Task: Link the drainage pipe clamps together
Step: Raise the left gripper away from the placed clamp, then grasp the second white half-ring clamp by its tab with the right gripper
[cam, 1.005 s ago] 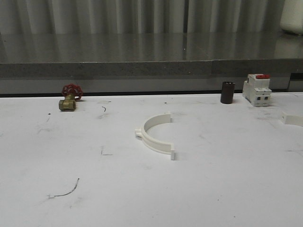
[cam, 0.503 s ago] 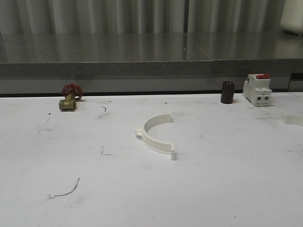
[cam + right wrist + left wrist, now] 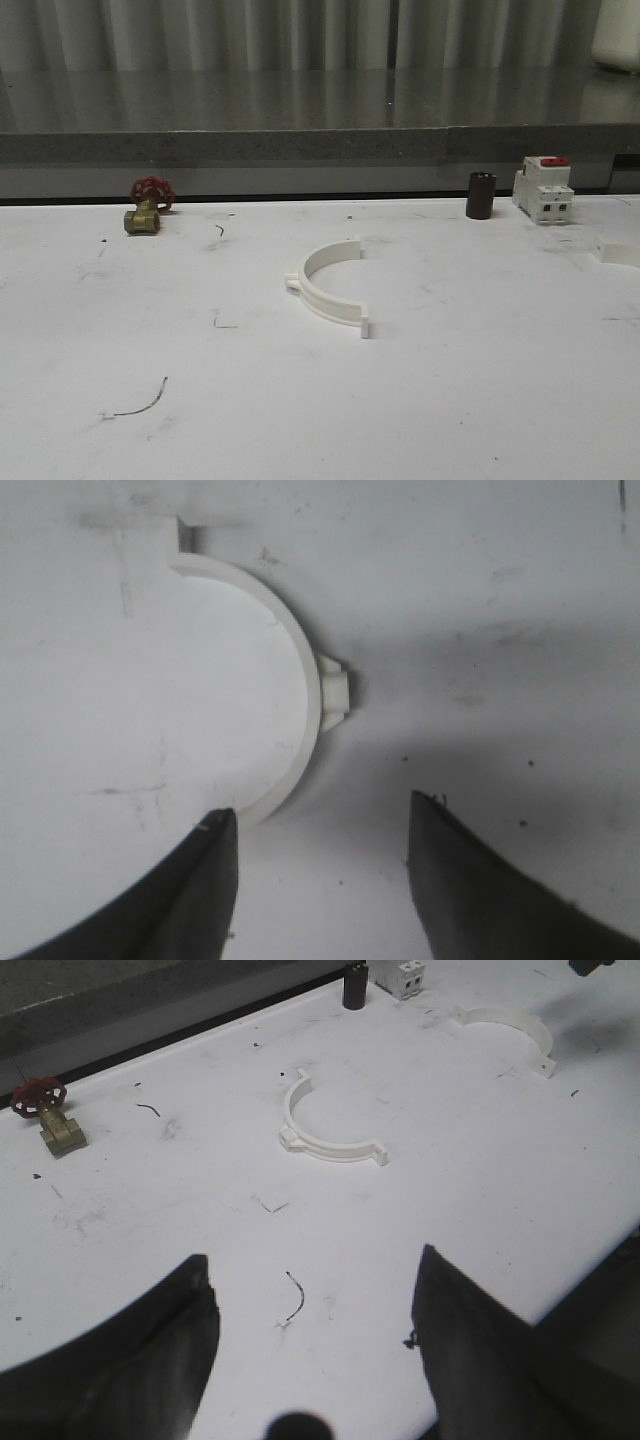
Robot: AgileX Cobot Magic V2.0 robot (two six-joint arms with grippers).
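Note:
One white half-ring drainage pipe clamp [image 3: 330,285] lies flat in the middle of the table, its open side toward the far right. It also appears in the left wrist view [image 3: 325,1125], well ahead of my left gripper [image 3: 315,1256], which hangs open over bare table with nothing between its fingers. The second clamp [image 3: 618,250] lies at the right edge of the table [image 3: 510,1032]. My right gripper [image 3: 320,805] is open well above it. The clamp's curved band [image 3: 310,705] and its middle tab sit some way below the fingertips.
A brass valve with a red handwheel [image 3: 148,205] stands at the back left. A black cylinder [image 3: 481,195] and a white circuit breaker with a red top [image 3: 543,190] stand at the back right. A grey ledge [image 3: 300,145] runs behind the white table [image 3: 200,400].

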